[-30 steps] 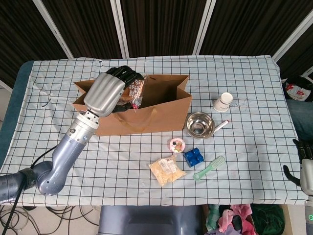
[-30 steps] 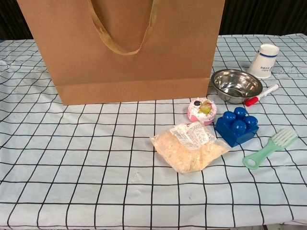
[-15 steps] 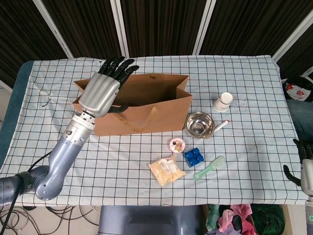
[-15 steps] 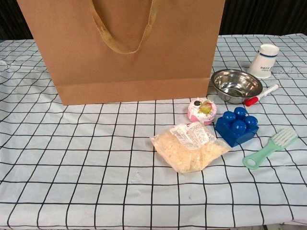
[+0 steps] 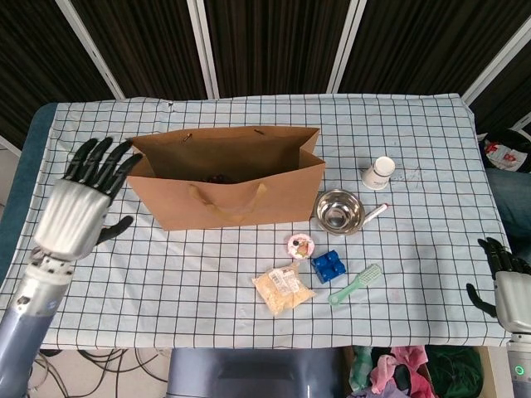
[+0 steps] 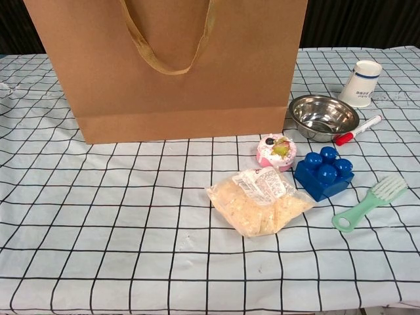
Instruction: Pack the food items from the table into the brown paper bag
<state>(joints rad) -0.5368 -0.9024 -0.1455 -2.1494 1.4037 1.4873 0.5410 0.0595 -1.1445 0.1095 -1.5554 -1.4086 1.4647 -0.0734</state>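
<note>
The paper bag [image 5: 228, 178] stood upright left of the table's centre. Right of it sat a bowl [image 5: 338, 210], with a cup [image 5: 378, 172] farther right. Nearer lay a cake [image 5: 299, 245], a snack packet [image 5: 283, 288], a block [image 5: 328, 265] and a brush [image 5: 355, 284].

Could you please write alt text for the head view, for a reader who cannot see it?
A brown paper bag stands open on a checked table, with the robot's empty left hand spread beside it. In front lie a snack packet, small cake, blue block, brush and bowl.
</note>
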